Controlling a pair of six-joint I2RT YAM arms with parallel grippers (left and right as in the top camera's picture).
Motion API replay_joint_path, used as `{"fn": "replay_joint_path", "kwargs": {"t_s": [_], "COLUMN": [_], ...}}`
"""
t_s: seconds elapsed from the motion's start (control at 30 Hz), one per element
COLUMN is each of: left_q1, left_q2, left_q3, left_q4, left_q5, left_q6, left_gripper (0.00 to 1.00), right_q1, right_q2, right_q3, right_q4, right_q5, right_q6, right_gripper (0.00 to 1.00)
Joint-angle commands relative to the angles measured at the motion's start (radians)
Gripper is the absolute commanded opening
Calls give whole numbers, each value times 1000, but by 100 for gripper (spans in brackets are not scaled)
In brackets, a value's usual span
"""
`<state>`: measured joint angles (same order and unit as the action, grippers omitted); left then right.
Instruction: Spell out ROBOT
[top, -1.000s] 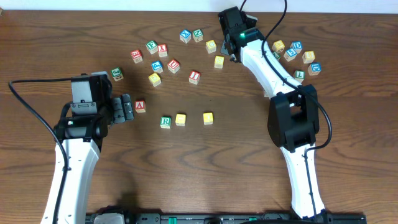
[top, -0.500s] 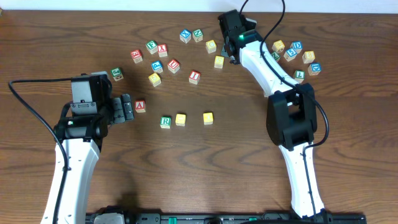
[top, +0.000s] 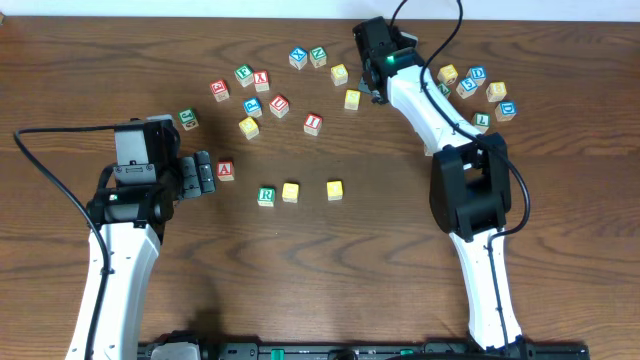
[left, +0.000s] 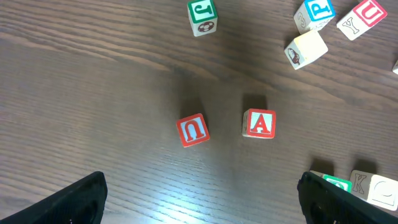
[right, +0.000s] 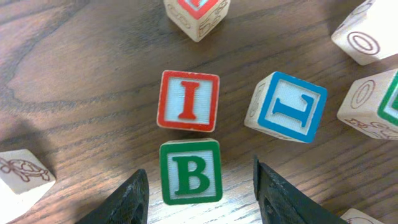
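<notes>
Nearest: row of R cube (top: 266, 195), yellow cube (top: 290, 191), then (after gap) second yellow cube (top: 334, 189). Farther: left gripper (top: 205, 175) spread wide beside A cube (top: 225, 169). Farthest: right gripper (right: 200, 179) spread astride B cube (right: 191, 172), not touching; B upright, top toward I cube (right: 188, 101); T cube (right: 287, 107) alongside, letter sideways.

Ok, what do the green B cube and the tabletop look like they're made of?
B cube: probably pale wood, with a matte green painted or printed frame and letter; light bare edges show.
Table: dark brown wood grain with a soft sheen; solid wood or laminate, I cannot tell.
</notes>
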<state>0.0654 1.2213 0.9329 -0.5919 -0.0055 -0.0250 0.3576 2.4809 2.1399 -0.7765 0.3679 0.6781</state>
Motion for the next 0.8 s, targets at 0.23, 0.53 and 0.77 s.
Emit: {"fn": "replay_joint_path", "kwargs": {"t_s": [0.23,0.53,0.77], "left_q1": [5,5,5], "left_q2": [0,0,0], "left_q3": [29,29,29], "left_q4": [2,2,2], "left_q5": [-2,-2,-2], "left_q6": [6,6,6], "left_gripper": [96,96,96], "right_q1": [-7,-6,2], "right_q2": [15,15,18], "right_q3": [-2,-2,-2], "right_q4": [-17,-21,-20], "right_q5": [26,24,18], "right_q6": [58,58,51], "right_gripper": [49,45,48]}}
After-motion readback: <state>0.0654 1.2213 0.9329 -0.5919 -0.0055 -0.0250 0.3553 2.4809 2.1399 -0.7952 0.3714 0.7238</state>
